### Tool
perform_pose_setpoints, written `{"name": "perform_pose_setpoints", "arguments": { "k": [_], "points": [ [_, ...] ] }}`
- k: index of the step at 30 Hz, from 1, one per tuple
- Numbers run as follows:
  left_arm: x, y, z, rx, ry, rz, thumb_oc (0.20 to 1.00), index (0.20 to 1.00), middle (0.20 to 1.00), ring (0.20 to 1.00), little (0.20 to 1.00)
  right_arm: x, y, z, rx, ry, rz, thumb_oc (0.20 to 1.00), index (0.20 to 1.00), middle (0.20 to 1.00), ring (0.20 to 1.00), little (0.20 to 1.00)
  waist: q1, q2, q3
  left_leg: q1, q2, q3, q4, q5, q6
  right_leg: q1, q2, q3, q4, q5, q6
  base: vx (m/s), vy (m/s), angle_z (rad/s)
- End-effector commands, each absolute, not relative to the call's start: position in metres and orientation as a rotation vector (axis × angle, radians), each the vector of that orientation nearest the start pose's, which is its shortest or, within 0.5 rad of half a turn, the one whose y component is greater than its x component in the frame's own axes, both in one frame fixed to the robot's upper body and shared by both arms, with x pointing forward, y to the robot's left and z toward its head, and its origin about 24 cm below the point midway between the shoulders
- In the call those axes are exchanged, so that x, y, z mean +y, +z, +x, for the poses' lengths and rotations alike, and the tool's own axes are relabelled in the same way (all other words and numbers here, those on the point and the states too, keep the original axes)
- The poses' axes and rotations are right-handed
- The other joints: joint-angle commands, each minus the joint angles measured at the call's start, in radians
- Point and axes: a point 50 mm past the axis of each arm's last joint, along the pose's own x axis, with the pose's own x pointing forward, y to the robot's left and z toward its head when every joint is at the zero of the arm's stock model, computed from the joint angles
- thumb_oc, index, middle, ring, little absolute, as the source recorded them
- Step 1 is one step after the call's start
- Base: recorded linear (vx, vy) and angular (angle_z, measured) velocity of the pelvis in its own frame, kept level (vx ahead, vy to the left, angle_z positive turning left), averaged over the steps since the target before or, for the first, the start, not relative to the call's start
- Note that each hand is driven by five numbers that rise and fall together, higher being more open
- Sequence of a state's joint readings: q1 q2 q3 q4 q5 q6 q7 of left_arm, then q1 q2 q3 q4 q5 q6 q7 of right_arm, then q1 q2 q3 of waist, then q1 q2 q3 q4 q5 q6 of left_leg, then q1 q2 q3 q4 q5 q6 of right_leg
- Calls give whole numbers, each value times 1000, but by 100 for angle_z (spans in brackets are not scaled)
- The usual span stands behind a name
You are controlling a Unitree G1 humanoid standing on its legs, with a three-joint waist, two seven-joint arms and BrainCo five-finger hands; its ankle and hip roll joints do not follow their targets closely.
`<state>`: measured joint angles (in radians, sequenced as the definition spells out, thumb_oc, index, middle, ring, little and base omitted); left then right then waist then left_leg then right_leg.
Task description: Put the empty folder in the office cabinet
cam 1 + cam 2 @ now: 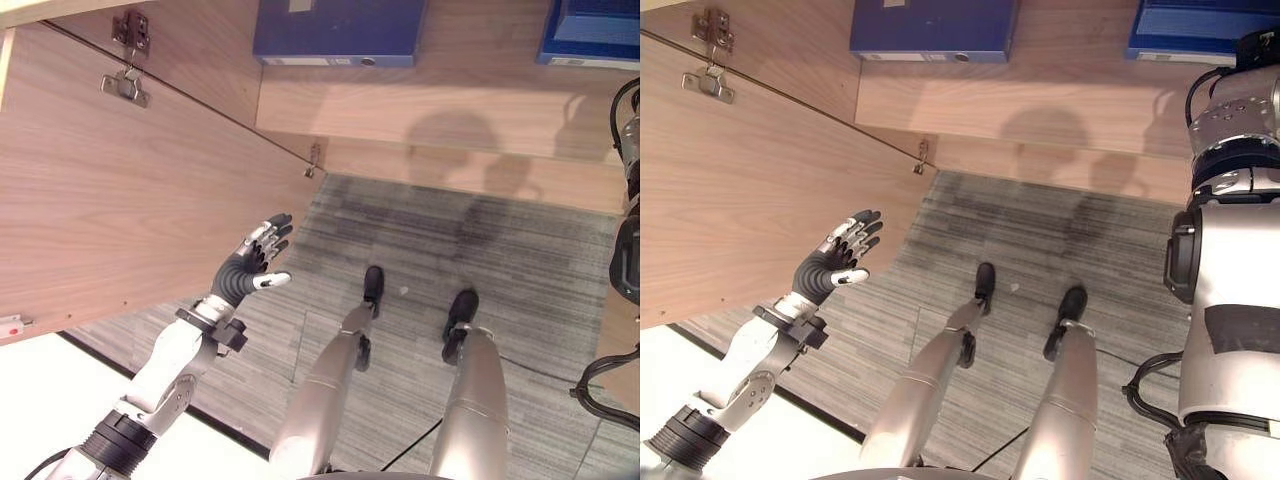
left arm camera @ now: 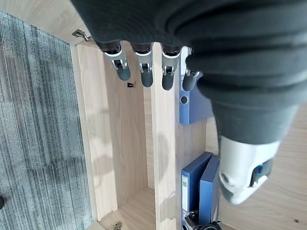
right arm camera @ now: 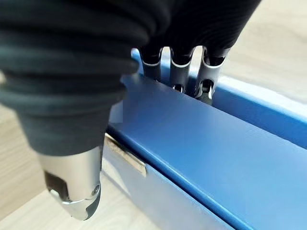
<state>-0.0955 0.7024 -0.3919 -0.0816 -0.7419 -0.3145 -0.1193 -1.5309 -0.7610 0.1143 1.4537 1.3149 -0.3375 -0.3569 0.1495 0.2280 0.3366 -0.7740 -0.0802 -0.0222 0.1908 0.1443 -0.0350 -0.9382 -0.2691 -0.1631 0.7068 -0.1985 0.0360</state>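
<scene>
The left robot hand [image 1: 256, 262] is raised in the air with its fingers straight and slightly spread, released and carrying nothing. Just beside it, on its outer side, stands the open light wood-grain cabinet door [image 1: 120, 190], with two metal hinges [image 1: 127, 60] fixed near its far edge; the hand is close to the door's inner face, but contact cannot be made out. Below the hand lies the grey striped carpet floor [image 1: 420, 240]. Beyond its fingertips, in the left wrist view, the light wooden office cabinet [image 2: 120, 143] opens into bare compartments split by a horizontal shelf, and past that shelf stand several blue lever-arch folders [image 2: 199, 187].

The right robot hand [image 3: 182, 62] is seen in its own wrist view, laid over the top of a blue cardboard folder [image 3: 201, 158]. Its fingers [image 3: 207, 79] reach over the folder's far edge and drop behind it, so their tips are hidden; the silver thumb [image 3: 76, 187] hangs down in front of the near face. Whether this hand is gripping the folder or merely resting on it cannot be told. The folder stands on the pale wooden shelf [image 3: 19, 158], with a second blue folder [image 3: 268, 110] just behind it.

Farther off, in the head views, another blue folder [image 1: 340, 30] rests on the cabinet shelf, well apart from the left hand.
</scene>
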Motion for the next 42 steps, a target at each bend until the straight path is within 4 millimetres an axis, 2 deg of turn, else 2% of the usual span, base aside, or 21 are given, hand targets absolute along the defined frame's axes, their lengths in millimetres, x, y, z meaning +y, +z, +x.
{"name": "perform_pose_setpoints", "arguments": {
  "k": [1, 2, 6, 9, 11, 12, 16, 17, 19, 21, 23, 24, 27, 28, 29, 30, 32, 33, 35, 38, 42],
  "points": [
    [175, 116, 253, -324, -462, -171, 1000, 1000, 1000, 1000, 1000, -352, 296, 367, -463, -812, 951, 1000, 1000, 1000, 1000, 1000, 27, 33, 34, 123, 38, -50, -10, -214, -20, 74, 25, 12, 10, -58, 117, -88, -9, 3],
    [174, 116, 253, -327, -463, -174, 1000, 1000, 1000, 1000, 1000, -352, 287, 368, -443, -824, 964, 1000, 1000, 1000, 1000, 1000, 29, 38, 45, 115, 41, -43, -10, -188, -18, 69, 24, -1, 3, -29, 110, 0, 0, 0],
    [172, 118, 255, -336, -463, -182, 1000, 1000, 1000, 1000, 1000, -353, 273, 369, -412, -846, 988, 1000, 1000, 1000, 1000, 1000, 30, 39, 39, 130, 41, -54, -21, -206, -19, 79, 30, 9, 4, -54, 117, 32, -15, 5],
    [170, 118, 256, -339, -467, -202, 1000, 1000, 1000, 1000, 1000, -354, 247, 369, -353, -883, 1038, 1000, 1000, 1000, 1000, 1000, 35, 46, 50, 127, 46, -52, -24, -184, -17, 70, 26, -9, 6, -35, 112, -50, -1, 2],
    [170, 119, 257, -345, -466, -204, 1000, 1000, 1000, 1000, 1000, -355, 242, 369, -344, -890, 1044, 1000, 1000, 1000, 1000, 1000, 34, 45, 44, 137, 43, -60, -29, -203, -20, 77, 27, 1, 9, -60, 119, 49, -12, -1],
    [170, 119, 257, -345, -467, -207, 1000, 1000, 1000, 1000, 1000, -355, 238, 369, -335, -894, 1051, 1000, 1000, 1000, 1000, 1000, 36, 49, 53, 130, 45, -54, -27, -183, -18, 70, 24, -10, 7, -37, 112, -79, 16, 0],
    [170, 121, 257, -358, -472, -230, 1000, 1000, 1000, 1000, 1000, -358, 222, 366, -309, -915, 1072, 1000, 1000, 1000, 1000, 1000, 39, 51, 55, 136, 42, -56, -31, -186, -15, 65, 21, -10, 18, -35, 115, 7, 2, 0],
    [170, 122, 257, -359, -472, -230, 1000, 1000, 1000, 1000, 1000, -358, 222, 366, -310, -914, 1072, 1000, 1000, 1000, 1000, 1000, 37, 49, 47, 145, 39, -64, -34, -205, -17, 72, 24, 2, 21, -60, 122, 105, -7, 1],
    [170, 121, 257, -359, -472, -237, 1000, 1000, 1000, 1000, 1000, -359, 219, 365, -307, -918, 1073, 1000, 1000, 1000, 1000, 1000, 39, 50, 53, 132, 40, -55, -25, -189, -15, 63, 20, -9, 23, -36, 116, 11, -1, 2],
    [170, 121, 257, -361, -472, -238, 1000, 1000, 1000, 1000, 1000, -360, 221, 365, -313, -915, 1074, 1000, 1000, 1000, 1000, 1000, 38, 47, 46, 141, 37, -63, -28, -210, -16, 69, 23, 4, 28, -60, 123, 49, -7, 2],
    [172, 122, 257, -360, -472, -238, 1000, 1000, 1000, 1000, 1000, -362, 224, 364, -326, -912, 1077, 1000, 1000, 1000, 1000, 1000, 42, 49, 51, 132, 40, -55, -25, -192, -14, 62, 19, -8, 25, -38, 116, -39, 8, 2],
    [173, 121, 256, -358, -468, -240, 1000, 1000, 1000, 1000, 1000, -363, 230, 364, -344, -905, 1079, 1000, 1000, 1000, 1000, 1000, 40, 44, 42, 144, 37, -63, -27, -217, -17, 71, 21, 6, 31, -70, 123, 0, 0, 0],
    [176, 121, 255, -354, -461, -236, 1000, 1000, 1000, 1000, 1000, -367, 252, 362, -406, -882, 1076, 1000, 1000, 1000, 1000, 1000, 37, 42, 41, 143, 33, -63, -24, -219, -17, 67, 17, 9, 35, -70, 124, 40, -4, 1],
    [178, 119, 254, -344, -460, -228, 1000, 1000, 1000, 1000, 1000, -369, 269, 359, -460, -864, 1072, 1000, 1000, 1000, 1000, 1000, 38, 37, 36, 141, 33, -63, -23, -217, -19, 68, 16, 8, 34, -69, 123, 9, -3, -5],
    [177, 120, 254, -347, -460, -230, 1000, 1000, 1000, 1000, 1000, -369, 271, 359, -462, -863, 1071, 1000, 1000, 1000, 1000, 1000, 37, 39, 37, 140, 33, -62, -23, -217, -19, 67, 16, 8, 34, -69, 123, 0, 0, 0],
    [180, 120, 252, -341, -462, -215, 1000, 1000, 1000, 1000, 1000, -372, 297, 354, -543, -833, 1070, 1000, 1000, 1000, 1000, 1000, 40, 34, 28, 140, 32, -64, -25, -216, -20, 67, 16, 10, 35, -67, 124, 0, 0, 0],
    [181, 122, 251, -347, -466, -215, 1000, 1000, 1000, 1000, 1000, -371, 318, 351, -590, -808, 1050, 1000, 1000, 1000, 1000, 1000, 41, 36, 28, 138, 32, -63, -31, -214, -21, 63, 15, 11, 33, -66, 124, 0, 0, 0],
    [184, 122, 249, -337, -467, -195, 1000, 1000, 1000, 1000, 1000, -368, 349, 345, -663, -762, 975, 1000, 1000, 1000, 1000, 1000, 47, 28, 21, 140, 34, -63, -37, -211, -23, 59, 13, 11, 32, -61, 125, 0, 0, 0],
    [184, 120, 246, -322, -477, -191, 1000, 1000, 1000, 1000, 1000, -365, 372, 339, -694, -745, 869, 1000, 1000, 1000, 1000, 1000, 52, 29, 17, 139, 37, -63, -42, -208, -23, 52, 10, 13, 40, -58, 125, 0, 0, 0],
    [180, 117, 244, -302, -502, -178, 1000, 1000, 1000, 1000, 1000, -362, 376, 340, -681, -749, 797, 1000, 1000, 1000, 1000, 1000, 49, 31, 15, 143, 40, -61, -43, -209, -21, 51, 13, 14, 48, -61, 123, 0, 0, 0],
    [179, 117, 246, -300, -501, -178, 1000, 1000, 1000, 1000, 1000, -361, 353, 349, -605, -765, 800, 1000, 1000, 1000, 1000, 1000, 43, 36, 20, 158, 38, -63, -52, -210, -19, 68, 20, 14, 32, -58, 124, 0, 0, 0]
  ]
}}
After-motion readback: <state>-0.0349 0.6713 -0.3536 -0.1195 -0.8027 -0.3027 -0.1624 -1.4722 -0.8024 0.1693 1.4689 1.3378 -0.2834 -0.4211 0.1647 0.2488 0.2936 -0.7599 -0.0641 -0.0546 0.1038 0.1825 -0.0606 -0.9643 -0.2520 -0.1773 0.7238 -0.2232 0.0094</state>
